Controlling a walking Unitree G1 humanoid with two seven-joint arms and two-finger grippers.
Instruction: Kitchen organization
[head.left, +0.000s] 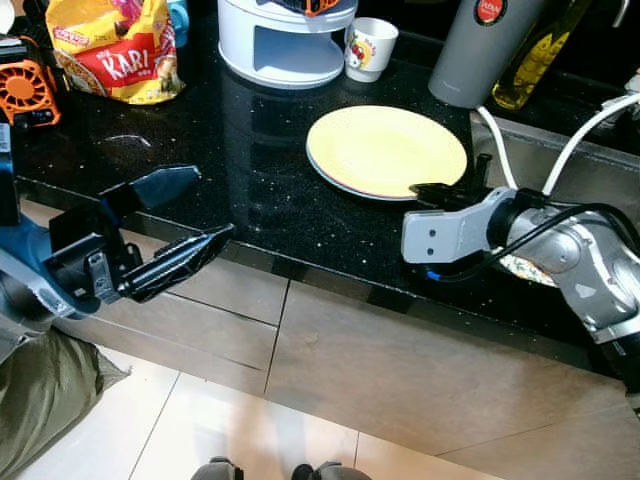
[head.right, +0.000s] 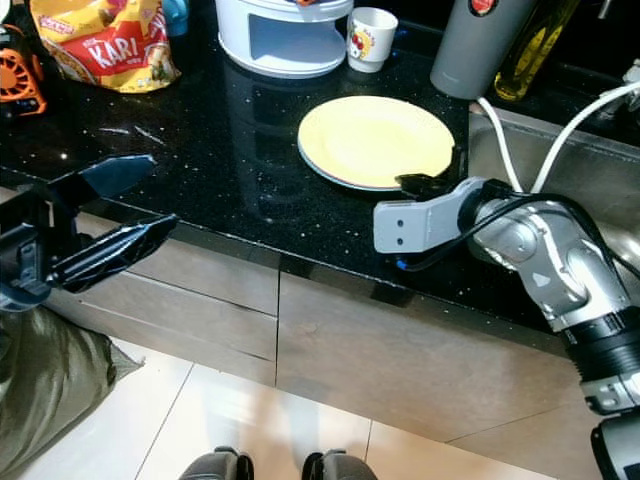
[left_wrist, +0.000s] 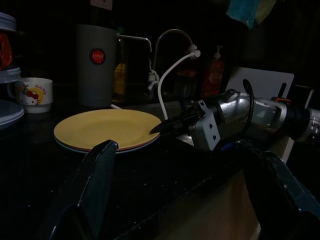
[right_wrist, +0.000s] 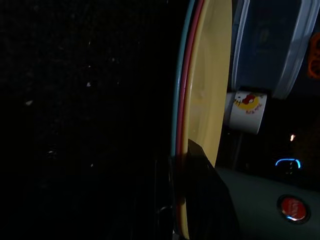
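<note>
Yellow plate (head.left: 385, 150) on black counter (head.left: 240, 170)

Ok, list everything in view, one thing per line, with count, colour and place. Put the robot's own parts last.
plates: a stack, yellow on top with red and blue rims beneath, mid counter by the sink
counter: one, black speckled, above beige drawers
mug: one, white with a cartoon print, behind the plates
white container: one, round, beside the mug
grey jug: one, red badge, back right
oil bottle: one, yellowish, right of the jug
snack bag: one, yellow and red, back left
hoses: two, white, over the sink
left pincer: black, open, at the counter's front edge
right pincer: black, fingers at the top plate's near rim; grip unclear
</note>
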